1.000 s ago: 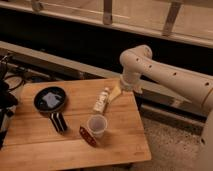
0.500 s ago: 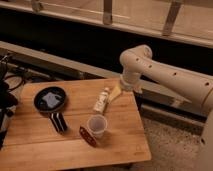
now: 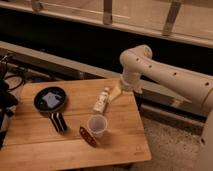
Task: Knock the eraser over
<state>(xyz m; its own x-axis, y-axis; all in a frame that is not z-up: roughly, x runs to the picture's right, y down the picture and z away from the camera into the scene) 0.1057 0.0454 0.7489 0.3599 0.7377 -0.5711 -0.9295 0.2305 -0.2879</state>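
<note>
The eraser, a small black oblong block with a thin pale stripe, sits on the wooden table just in front of the round black pan. I cannot tell whether it stands or lies. My gripper hangs at the end of the white arm over the table's far right edge. It is next to the top of a small pale bottle and far to the right of the eraser. The gripper is open and holds nothing.
A translucent cup stands near the table's middle, with a flat reddish-brown oblong piece lying against its front left. The pan holds something pale. Dark equipment and cables crowd the left edge. A wall with railing runs behind.
</note>
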